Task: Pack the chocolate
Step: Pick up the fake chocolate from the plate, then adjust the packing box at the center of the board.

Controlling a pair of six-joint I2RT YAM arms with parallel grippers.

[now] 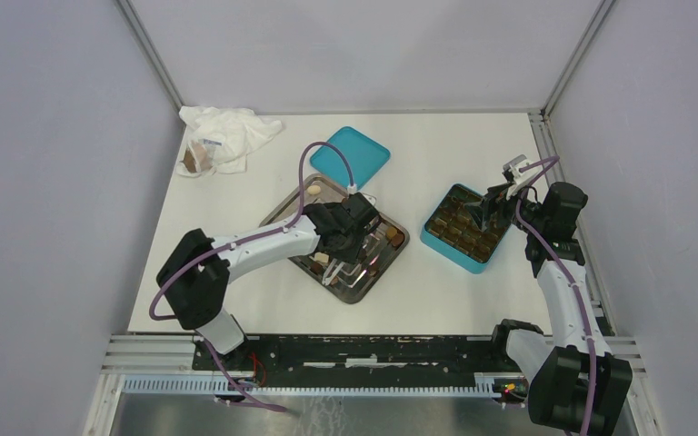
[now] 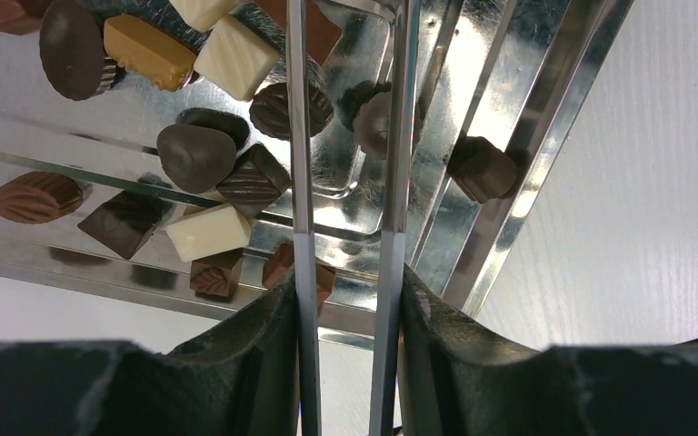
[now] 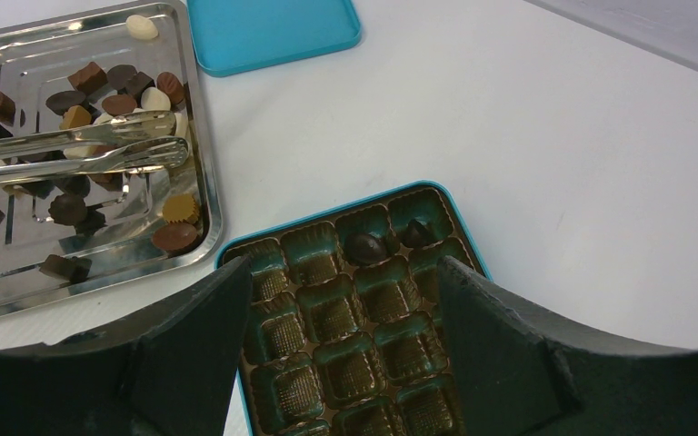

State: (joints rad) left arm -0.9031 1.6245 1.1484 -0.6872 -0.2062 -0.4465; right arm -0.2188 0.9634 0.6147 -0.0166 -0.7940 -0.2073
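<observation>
We see the left gripper (image 2: 347, 300) with its jaws clamped on a pair of metal tongs (image 2: 298, 163). The two blades run out between the jaws over the steel tray (image 3: 159, 54), which sits near the middle of the table (image 1: 436, 291).

The chocolates (image 2: 195, 156) lie loose on this tray, dark brown, light brown and cream-white, as cubes, domes and ridged ovals. Most are gathered at 10 o'clock from the blades in the left wrist view. One dark piece (image 2: 373, 123) shows between the blades, and we cannot tell whether the tongs touch it.

At 3 o'clock from the tray stands the teal box (image 1: 436, 238) with its brown grid of cells. The right gripper (image 3: 345, 272) hangs over it with its jaws spread wide and nothing between them. Two dark pieces (image 3: 366, 247) sit in neighbouring cells near the box's far edge, and the other cells in sight are bare.

The teal lid (image 1: 350, 156) lies flat at 12 o'clock from the tray, just beside it. A white plastic bag (image 1: 227, 134) is crumpled in the table's 10 o'clock corner, well apart from the tray.
</observation>
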